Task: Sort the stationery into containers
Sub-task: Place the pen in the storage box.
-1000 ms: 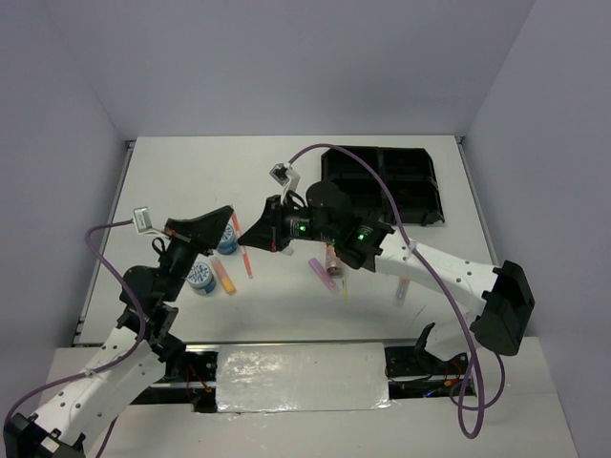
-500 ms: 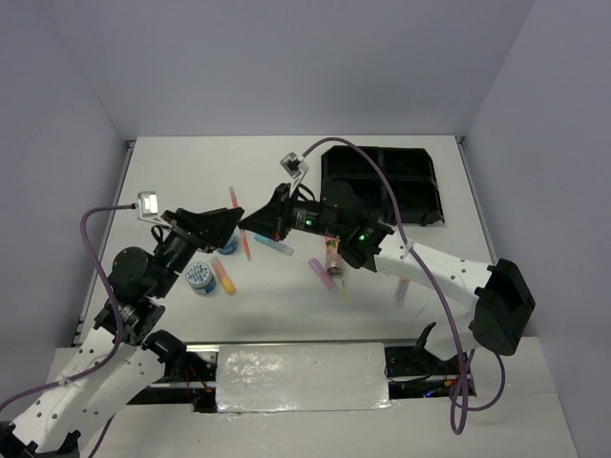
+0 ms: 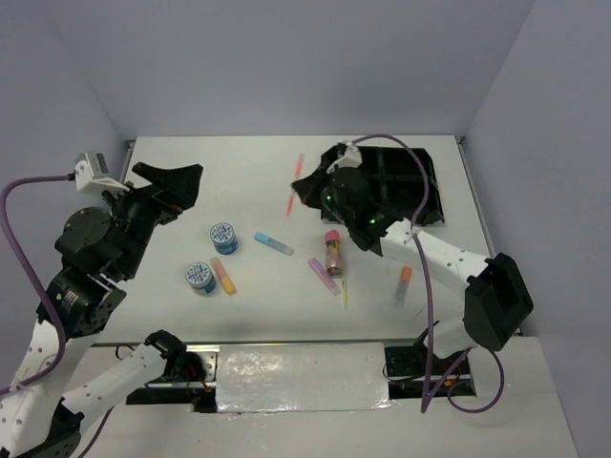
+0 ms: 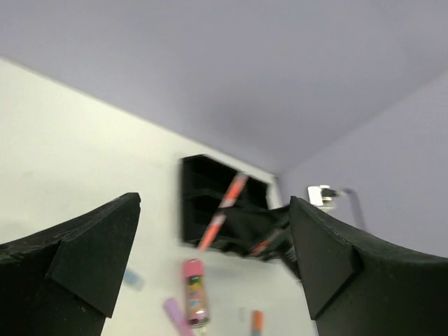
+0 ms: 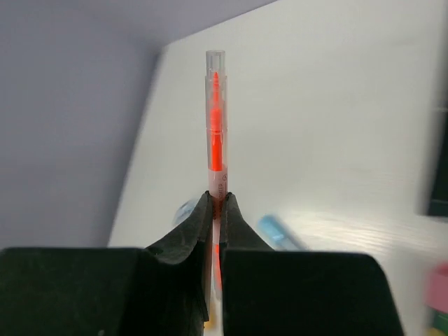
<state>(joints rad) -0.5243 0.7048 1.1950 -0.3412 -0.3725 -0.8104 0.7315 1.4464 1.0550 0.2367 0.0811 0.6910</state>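
Moved since earlier: the left gripper [image 3: 170,176] has released the thin orange pen [image 3: 299,167] and swung back to the table's far left. The right gripper [image 3: 305,191] has carried the pen toward the black tray [image 3: 425,196].
Left gripper: you see its fingers spread wide with nothing between them, raised above the table.
Right gripper: fingers clamped on the pen's middle. In the wrist view, the pen stands crosswise to the fingers, sticking out on both sides.
Pen location: in the air just left of the tray, in no compartment.
Tray: far right of the table. It looks empty.
On the table: two blue tubs [image 3: 223,238] left of centre, with an orange marker [image 3: 222,277] just beside the nearer tub. Mid-table you find a blue marker [image 3: 273,243], purple marker [image 3: 322,273], pink-capped tube [image 3: 332,251] and yellow pen [image 3: 345,291].
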